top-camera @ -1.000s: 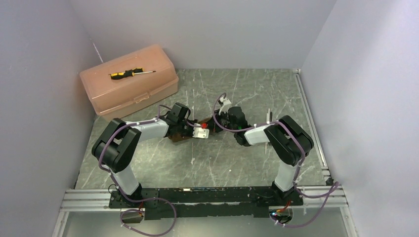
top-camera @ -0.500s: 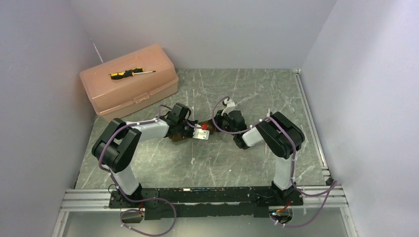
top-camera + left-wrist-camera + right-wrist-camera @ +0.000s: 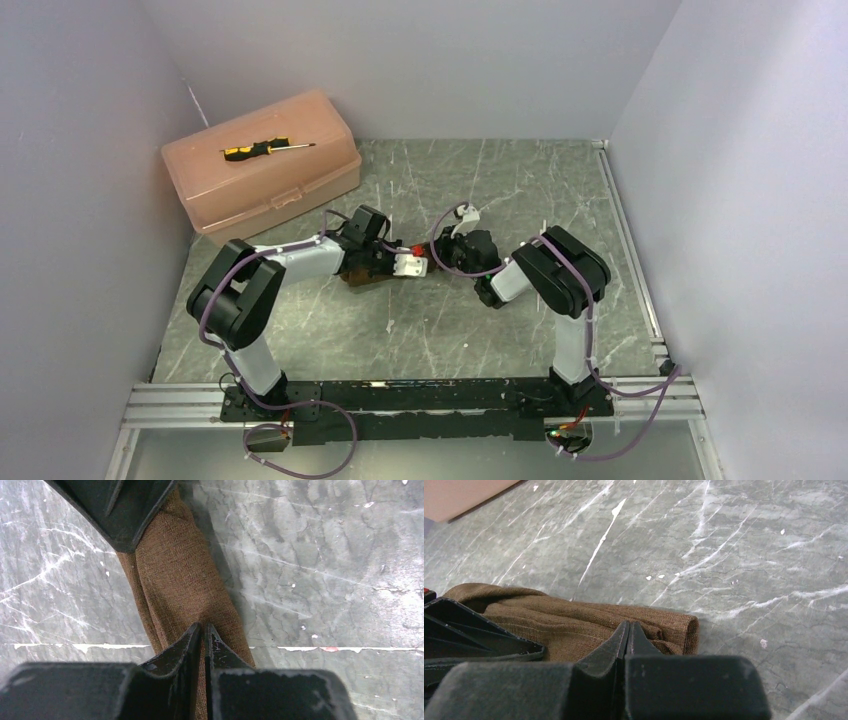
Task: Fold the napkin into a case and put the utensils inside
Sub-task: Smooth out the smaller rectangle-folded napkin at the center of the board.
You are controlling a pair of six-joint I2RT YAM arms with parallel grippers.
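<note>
The brown napkin [image 3: 180, 580] lies on the table as a narrow folded strip; it also shows in the right wrist view [image 3: 574, 622], and a little of it shows under the arms in the top view [image 3: 357, 273]. My left gripper [image 3: 204, 627] is shut, pinching a fold of the cloth near one end. My right gripper [image 3: 628, 625] is shut with its tips on the cloth near the other, rolled end. The two grippers meet at mid-table [image 3: 408, 265] [image 3: 437, 258]. Thin utensils are partly in view under my right arm in the top view.
A closed pink box [image 3: 262, 170] stands at the back left with a yellow-and-black screwdriver [image 3: 265, 149] on its lid. Its corner shows in the right wrist view [image 3: 464, 495]. Grey walls enclose the marbled table [image 3: 500, 190] on three sides.
The right arm has swung left, but its gripper has stayed nearly in place. The left gripper has barely moved and stays on the napkin.
</note>
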